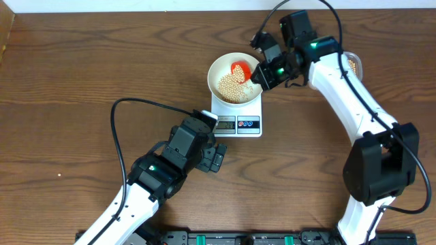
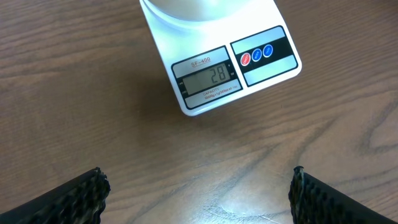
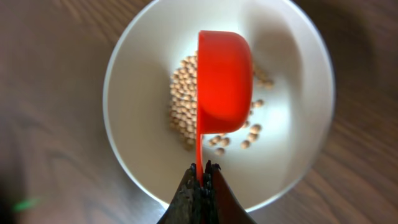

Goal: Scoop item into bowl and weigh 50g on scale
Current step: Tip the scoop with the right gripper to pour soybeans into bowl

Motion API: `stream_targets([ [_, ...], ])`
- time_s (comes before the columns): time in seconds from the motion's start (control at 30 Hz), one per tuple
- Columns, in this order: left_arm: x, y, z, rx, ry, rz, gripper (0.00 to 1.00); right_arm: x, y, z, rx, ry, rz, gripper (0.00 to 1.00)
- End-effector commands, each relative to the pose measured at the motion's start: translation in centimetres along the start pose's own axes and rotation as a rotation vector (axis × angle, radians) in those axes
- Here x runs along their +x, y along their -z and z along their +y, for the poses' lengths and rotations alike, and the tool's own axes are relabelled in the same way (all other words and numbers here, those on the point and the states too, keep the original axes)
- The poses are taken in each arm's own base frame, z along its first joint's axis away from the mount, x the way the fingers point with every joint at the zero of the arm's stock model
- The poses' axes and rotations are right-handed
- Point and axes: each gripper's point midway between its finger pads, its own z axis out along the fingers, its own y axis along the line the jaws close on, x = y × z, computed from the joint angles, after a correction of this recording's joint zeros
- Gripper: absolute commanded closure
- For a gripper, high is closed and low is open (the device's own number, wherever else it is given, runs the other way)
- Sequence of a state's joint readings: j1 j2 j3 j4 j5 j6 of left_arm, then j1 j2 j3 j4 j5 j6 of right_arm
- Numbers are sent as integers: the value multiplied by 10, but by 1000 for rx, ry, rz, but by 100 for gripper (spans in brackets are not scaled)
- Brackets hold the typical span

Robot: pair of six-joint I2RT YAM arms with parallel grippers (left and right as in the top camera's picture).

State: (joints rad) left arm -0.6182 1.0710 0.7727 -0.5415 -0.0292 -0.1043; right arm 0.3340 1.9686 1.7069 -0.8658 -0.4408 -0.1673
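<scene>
Overhead: the white bowl [image 1: 212, 73] of beans [image 1: 230, 86] sits on the scale [image 1: 238, 124], mid-counter. The right claw [image 1: 257, 73], clamped on a red scoop [image 1: 239, 68], tips it over the bowl. The left claw [image 1: 216, 156] hovers on the near side, fingers apart.

Left wrist: the display [image 2: 208, 78] reads 28.

Right wrist: the scoop lies on its side above the beans.

Filling seems about half done; the next move is to tip out the beans still in the scoop.

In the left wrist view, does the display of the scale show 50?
No, the display on the scale reads 28.
</scene>
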Motion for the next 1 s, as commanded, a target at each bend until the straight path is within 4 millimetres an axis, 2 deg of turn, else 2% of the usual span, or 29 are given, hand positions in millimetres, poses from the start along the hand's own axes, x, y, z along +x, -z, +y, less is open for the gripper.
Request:
stream_targets([
  [0.0,-3,1,0,-6,-4,-8,5,-13,12,-4,191,111,-7,99],
  [0.23,-3,1,0,-6,-4,-8,5,-11,8,-3,329,200,34,99],
  [0.53,-3,1,0,-6,-3,-8,5,-15,5,4,337,243,28,99],
  [0.77,-3,1,0,-6,-3,-8,5,-17,3,19,167,191,-8,99],
  [0.97,-3,1,0,-6,-3,-8,5,-21,14,21,-14,97,-65,99],
])
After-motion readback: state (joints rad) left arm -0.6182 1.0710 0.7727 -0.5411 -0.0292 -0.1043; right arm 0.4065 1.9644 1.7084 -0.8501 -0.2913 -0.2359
